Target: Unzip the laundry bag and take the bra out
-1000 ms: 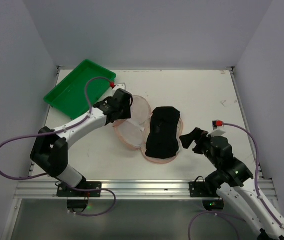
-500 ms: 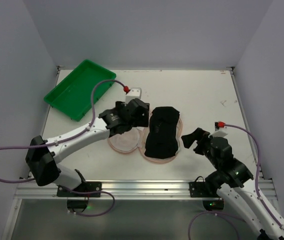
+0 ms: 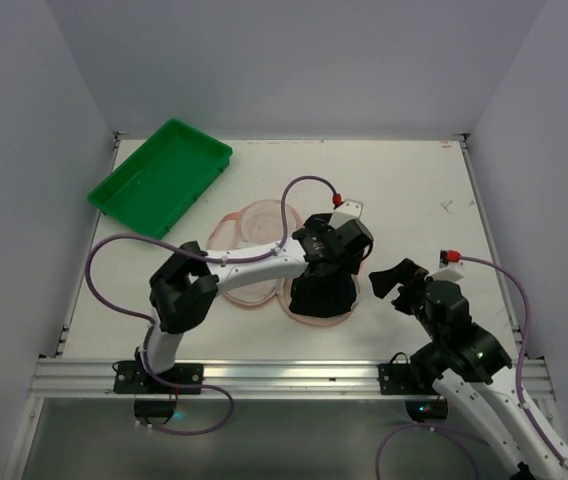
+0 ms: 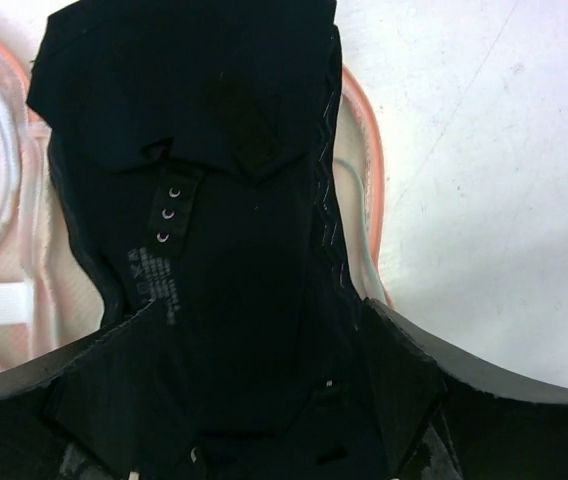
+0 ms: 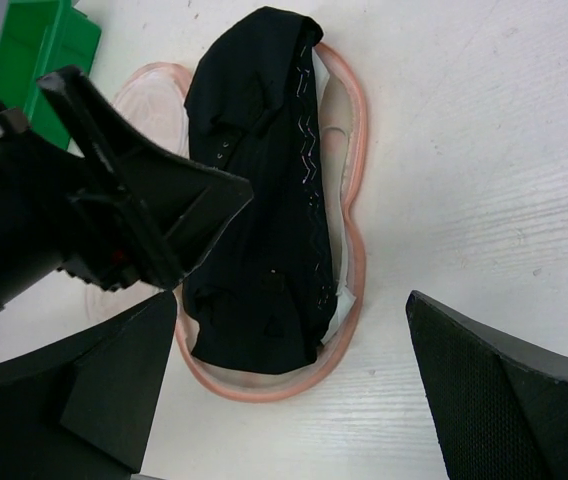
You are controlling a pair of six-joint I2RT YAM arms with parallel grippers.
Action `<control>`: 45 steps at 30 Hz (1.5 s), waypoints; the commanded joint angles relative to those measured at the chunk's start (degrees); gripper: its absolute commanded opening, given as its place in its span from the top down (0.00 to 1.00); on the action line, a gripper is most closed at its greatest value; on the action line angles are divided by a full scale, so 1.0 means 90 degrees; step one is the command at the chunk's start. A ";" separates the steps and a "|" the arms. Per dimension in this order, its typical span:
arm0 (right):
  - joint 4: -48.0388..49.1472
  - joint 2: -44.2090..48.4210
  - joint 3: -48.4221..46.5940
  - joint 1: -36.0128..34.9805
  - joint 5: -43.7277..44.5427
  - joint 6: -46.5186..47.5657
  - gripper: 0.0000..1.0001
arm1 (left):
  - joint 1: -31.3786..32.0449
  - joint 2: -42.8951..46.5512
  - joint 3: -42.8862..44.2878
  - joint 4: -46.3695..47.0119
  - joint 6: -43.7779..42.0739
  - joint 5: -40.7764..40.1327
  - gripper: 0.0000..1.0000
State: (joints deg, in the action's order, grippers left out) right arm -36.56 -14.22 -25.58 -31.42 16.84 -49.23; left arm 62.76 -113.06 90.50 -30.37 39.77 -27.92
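The laundry bag [image 3: 247,287] lies open in the middle of the table, its pale mesh lid folded out to the left. The bra [image 3: 322,292], showing black, lies in the bag's pink-rimmed right half. My left gripper [image 3: 332,255] is right above the bra's middle, jaws open. In the left wrist view the bra [image 4: 234,200] fills the frame, and the gripper [image 4: 264,400] straddles it, with the pink rim of the bag [image 4: 361,130] alongside. My right gripper [image 3: 396,282] is open and empty, just right of the bag. Its wrist view shows the bra [image 5: 264,220] and the bag's rim [image 5: 356,250].
A green plastic tray [image 3: 159,178] stands at the back left and shows in the right wrist view's corner [image 5: 34,50]. The left arm's purple cable arches over the bag's lid. Grey walls close in the table on three sides.
My left arm has swung right, from the bag's lid at the left to above the bra. The lid it was at now lies flat, folded out. The right arm has barely moved.
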 commanded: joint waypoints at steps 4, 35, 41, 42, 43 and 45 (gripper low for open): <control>-0.0089 0.0203 0.0089 0.0014 0.0121 -0.0242 0.01 | 0.0038 -0.0602 0.0638 0.0455 -0.0112 -0.0589 0.23; -0.0079 0.0271 0.0138 0.0014 0.0219 -0.0233 0.01 | 0.0165 -0.0916 0.0482 0.0415 -0.0141 -0.1302 1.00; -0.0079 0.0466 0.0186 0.0014 0.0287 -0.0272 0.01 | 0.0165 -0.0048 0.0199 0.0435 -0.0122 -0.1127 1.00; -0.0079 0.0505 0.0196 0.0014 0.0297 -0.0282 0.01 | 0.0165 0.0061 0.0160 0.0435 -0.0112 -0.1107 1.00; -0.0089 0.0573 0.0206 0.0024 0.0306 -0.0282 0.01 | 0.0165 0.0168 0.0101 0.0454 -0.0122 -0.1078 1.00; -0.0079 0.0603 0.0216 0.0024 0.0307 -0.0282 0.01 | 0.0155 0.0422 0.0052 0.0493 -0.0122 -0.0980 1.00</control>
State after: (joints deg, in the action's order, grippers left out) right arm -37.10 -9.65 -23.86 -31.42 17.28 -50.59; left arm 63.90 -115.98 91.31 -28.21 37.89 -36.27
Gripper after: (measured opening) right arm 0.986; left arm 0.006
